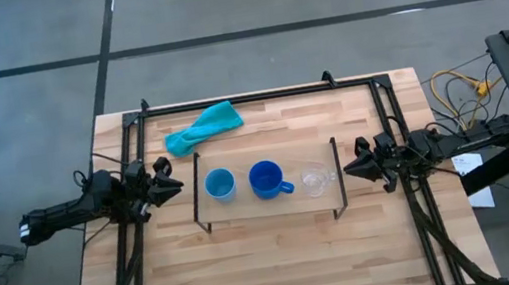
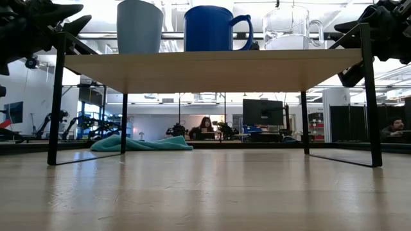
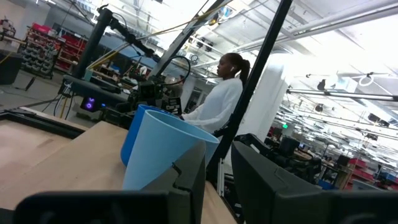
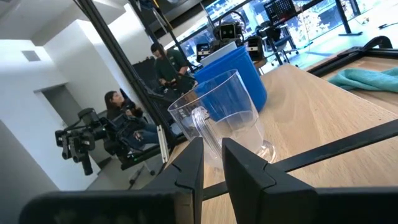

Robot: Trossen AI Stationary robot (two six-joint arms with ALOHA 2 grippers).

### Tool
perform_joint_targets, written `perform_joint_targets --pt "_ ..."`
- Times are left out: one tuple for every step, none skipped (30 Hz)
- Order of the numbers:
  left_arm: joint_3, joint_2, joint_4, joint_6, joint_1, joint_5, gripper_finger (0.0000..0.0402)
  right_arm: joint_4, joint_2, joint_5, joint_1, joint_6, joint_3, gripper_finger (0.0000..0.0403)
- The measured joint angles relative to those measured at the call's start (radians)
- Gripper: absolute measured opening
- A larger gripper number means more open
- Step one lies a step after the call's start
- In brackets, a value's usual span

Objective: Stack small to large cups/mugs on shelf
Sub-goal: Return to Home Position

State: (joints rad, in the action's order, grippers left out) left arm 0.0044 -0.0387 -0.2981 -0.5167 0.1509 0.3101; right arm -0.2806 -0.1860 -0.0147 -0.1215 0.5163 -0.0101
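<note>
Three vessels stand upright in a row on the light-wood shelf (image 1: 269,207) (image 2: 212,70): a light-blue handleless cup (image 1: 219,184) (image 2: 139,25) (image 3: 163,152) at its left end, a dark-blue mug (image 1: 266,179) (image 2: 212,28) (image 4: 236,78) in the middle, and a clear glass cup (image 1: 316,179) (image 2: 287,29) (image 4: 217,121) at its right end. My left gripper (image 1: 171,179) (image 3: 217,186) hovers nearly shut just off the shelf's left end, pointing at the light-blue cup. My right gripper (image 1: 351,163) (image 4: 212,168) hovers nearly shut just off the right end, pointing at the glass cup.
A teal cloth (image 1: 204,127) (image 2: 138,144) lies crumpled on the table beyond the shelf's far left corner. The shelf's black wire legs (image 2: 56,96) stand at each end, between the grippers and the cups. Bare wood lies on the near side of the shelf. People sit in the room beyond.
</note>
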Motion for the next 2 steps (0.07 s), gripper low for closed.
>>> perform_joint_targets --pt "0.0 0.0 0.0 0.0 0.0 0.0 0.0063 0.0 0.0 0.0 0.0 0.0 0.0 0.0054" --pt "0.0 0.0 0.0 0.0 0.0 0.0 0.0063 0.0 0.0 0.0 0.0 0.0 0.0 0.0054"
